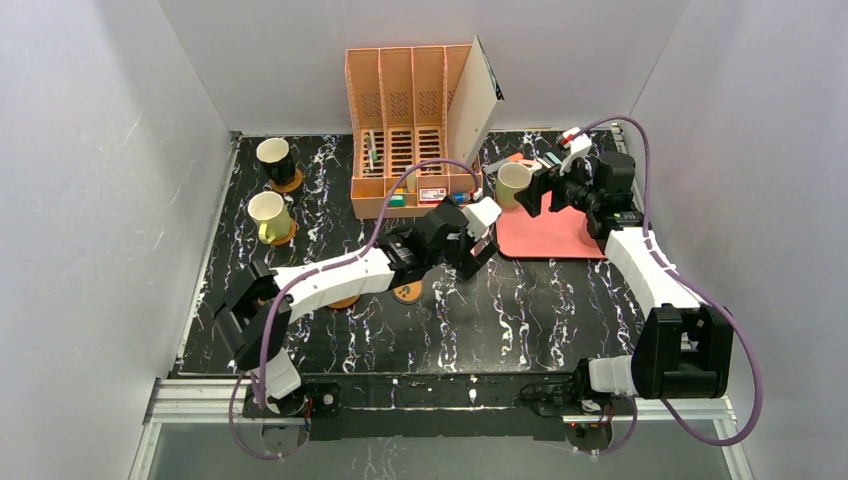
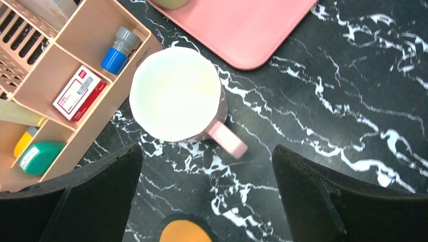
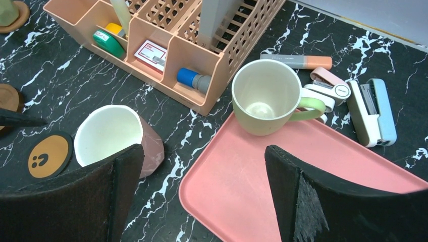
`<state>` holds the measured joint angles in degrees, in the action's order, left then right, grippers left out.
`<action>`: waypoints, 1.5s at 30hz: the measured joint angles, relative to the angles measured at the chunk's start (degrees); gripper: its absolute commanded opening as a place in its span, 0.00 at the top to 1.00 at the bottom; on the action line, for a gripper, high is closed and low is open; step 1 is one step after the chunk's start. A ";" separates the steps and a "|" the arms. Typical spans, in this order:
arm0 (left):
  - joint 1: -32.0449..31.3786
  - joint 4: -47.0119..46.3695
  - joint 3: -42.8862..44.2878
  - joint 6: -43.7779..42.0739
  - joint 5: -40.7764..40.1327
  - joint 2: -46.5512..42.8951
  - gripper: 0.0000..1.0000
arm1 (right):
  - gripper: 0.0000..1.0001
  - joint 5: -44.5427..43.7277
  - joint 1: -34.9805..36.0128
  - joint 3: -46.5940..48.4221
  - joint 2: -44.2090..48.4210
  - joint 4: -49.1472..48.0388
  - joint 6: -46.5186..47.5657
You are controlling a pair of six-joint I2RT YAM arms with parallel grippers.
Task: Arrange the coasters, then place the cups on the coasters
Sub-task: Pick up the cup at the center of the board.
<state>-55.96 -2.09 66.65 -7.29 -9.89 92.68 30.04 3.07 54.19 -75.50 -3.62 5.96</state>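
The left arm [image 1: 330,277] and right arm [image 1: 648,268] had white shells on their links and black housings at the joints. A purple cable [image 1: 646,170] ran along each. The left gripper [image 2: 204,196] and right gripper [image 3: 202,196] had broad, matte-black fingers [image 2: 75,201].

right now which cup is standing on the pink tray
The olive green cup, on the corner of the pink tray. The pink cup stands on bare table; the black cup and yellow cup sit on coasters at the left.

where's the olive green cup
In the right wrist view, the olive green cup stands at the far left corner of the pink tray, beside the orange organizer.
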 measured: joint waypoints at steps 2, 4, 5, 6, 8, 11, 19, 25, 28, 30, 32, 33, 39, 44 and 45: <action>-0.13 -0.72 1.36 1.97 -0.87 1.86 0.02 | 0.02 0.17 0.00 0.00 -0.52 0.00 0.00; -0.44 -1.16 2.45 3.50 -2.05 4.17 0.02 | 0.02 0.20 0.00 -0.02 -0.83 0.02 0.00; -0.52 -1.33 2.89 4.09 -2.99 5.40 0.02 | 0.02 0.22 0.00 -0.09 -0.90 0.00 0.00; -0.81 -1.49 3.19 4.42 -3.63 6.29 0.02 | 0.02 0.33 0.00 -0.13 -0.92 0.02 0.00; -1.16 -1.99 3.69 4.79 -6.27 8.63 0.02 | 0.02 0.46 0.00 -0.28 -0.94 -0.04 0.00; -1.40 -2.80 3.91 5.33 -10.34 10.58 0.02 | 0.02 0.74 -0.02 -0.44 -1.07 -0.04 -0.02; -1.49 -6.58 2.23 4.87 -18.71 10.64 0.02 | 0.02 1.79 0.00 -0.44 -2.10 -0.02 -0.44; -1.49 -8.59 0.44 4.17 -18.34 9.75 0.02 | 0.02 2.01 0.00 -0.44 -2.23 -0.02 -0.66; -1.49 -8.66 0.46 3.80 -18.21 9.73 0.02 | 0.02 2.14 0.00 -0.44 -2.23 -0.02 -0.85; -1.49 -8.66 0.46 3.32 -17.90 9.73 0.02 | 0.02 2.27 0.00 -0.44 -2.23 0.00 -0.90; -1.49 -8.72 0.46 2.75 -17.14 9.73 0.04 | 0.02 2.34 0.00 -0.44 -2.23 -0.02 -0.96; -1.49 -8.70 0.46 2.54 -16.72 9.73 0.06 | 0.02 2.34 0.00 -0.44 -2.23 0.00 -1.03; -1.09 -8.55 0.42 1.60 -12.39 9.73 0.14 | 0.02 2.36 0.00 -0.44 -2.23 0.00 -1.09; 1.25 -8.52 -0.09 0.90 -6.03 9.73 0.22 | 0.02 2.56 0.00 -0.44 -2.23 0.00 -1.09; 2.05 -8.57 -0.33 0.76 -4.61 9.68 0.24 | 0.02 2.60 0.00 -0.44 -2.23 0.00 -1.09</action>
<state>-53.91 -10.66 66.32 -6.52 -14.50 102.37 32.64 3.07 53.76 -77.73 -3.62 4.86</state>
